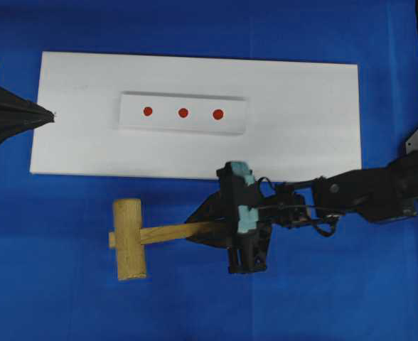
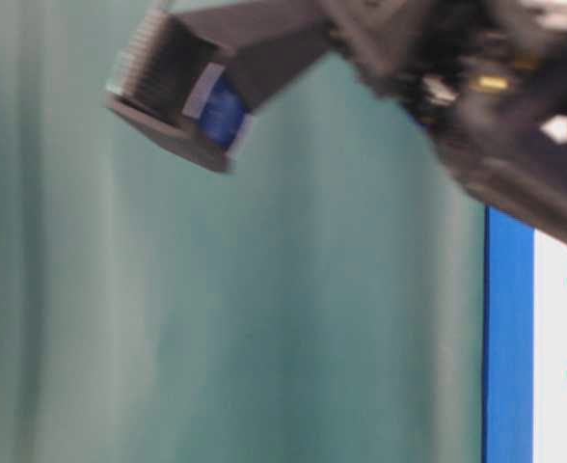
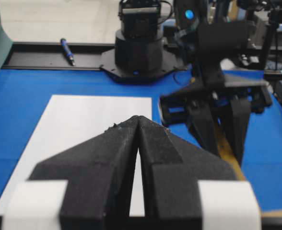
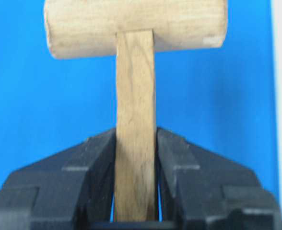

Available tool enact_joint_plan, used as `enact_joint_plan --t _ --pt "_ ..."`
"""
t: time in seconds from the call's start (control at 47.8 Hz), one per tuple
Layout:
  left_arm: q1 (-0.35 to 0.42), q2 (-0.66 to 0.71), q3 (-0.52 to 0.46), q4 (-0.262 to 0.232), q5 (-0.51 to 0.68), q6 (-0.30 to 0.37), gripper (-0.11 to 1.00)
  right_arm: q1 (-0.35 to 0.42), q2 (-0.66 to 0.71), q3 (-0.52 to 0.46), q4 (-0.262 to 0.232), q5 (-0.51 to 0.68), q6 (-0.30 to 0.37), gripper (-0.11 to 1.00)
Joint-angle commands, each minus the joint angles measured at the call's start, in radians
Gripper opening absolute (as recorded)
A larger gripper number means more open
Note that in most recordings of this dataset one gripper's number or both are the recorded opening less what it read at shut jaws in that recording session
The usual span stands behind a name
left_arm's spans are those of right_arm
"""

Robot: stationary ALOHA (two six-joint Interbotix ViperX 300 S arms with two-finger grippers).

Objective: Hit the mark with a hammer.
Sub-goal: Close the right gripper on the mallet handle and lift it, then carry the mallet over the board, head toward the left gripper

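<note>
The hammer [image 1: 129,239] is held up over the blue cloth just in front of the white board [image 1: 308,135], its thick head to the left and its handle pointing right. My right gripper [image 1: 203,229] is shut on the handle; in the right wrist view the black fingers [image 4: 179,158] press both sides of the hammer handle [image 4: 135,96]. Three red marks [image 1: 183,112] sit in a row on a raised white strip on the board. My left gripper [image 1: 51,114] hovers at the board's left edge, shut and holding nothing, its tips [image 3: 139,118] pressed together.
Blue cloth [image 1: 52,284] covers the table round the board. In the left wrist view the right arm's black base [image 3: 138,52] and a blue pen [image 3: 67,51] stand at the far side. A teal curtain [image 2: 264,338] fills the table-level view.
</note>
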Motion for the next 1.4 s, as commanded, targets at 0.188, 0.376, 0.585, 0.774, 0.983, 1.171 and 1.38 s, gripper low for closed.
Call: enact_joint_plan --t 0.188,0.376,0.585,0.774,0.983,1.171,1.38 --pt "0.002 0.009 -0.012 -0.002 -0.002 -0.003 0.00 -0.015 -0.098 0.000 -0.003 0.002 -0.020 0.09" --pt "0.002 0.011 -0.011 -0.003 -0.002 -0.003 0.00 -0.063 -0.100 -0.009 -0.002 0.000 -0.043 0.09" --pt "0.002 0.011 -0.006 -0.005 -0.003 -0.003 0.00 -0.176 -0.112 -0.011 -0.003 0.002 -0.107 0.09" --pt "0.002 0.011 -0.005 -0.006 -0.002 -0.003 0.00 -0.261 -0.133 -0.011 -0.002 -0.003 -0.183 0.09" --pt "0.002 0.011 -0.005 -0.006 -0.002 -0.003 0.00 -0.311 -0.135 -0.017 -0.002 -0.005 -0.199 0.09" --pt "0.000 0.011 -0.005 -0.006 -0.002 -0.003 0.00 -0.311 -0.135 -0.028 -0.003 -0.006 -0.207 0.09" --pt "0.002 0.011 -0.005 -0.011 -0.002 -0.017 0.00 -0.311 -0.143 -0.034 -0.051 -0.048 -0.321 0.09"
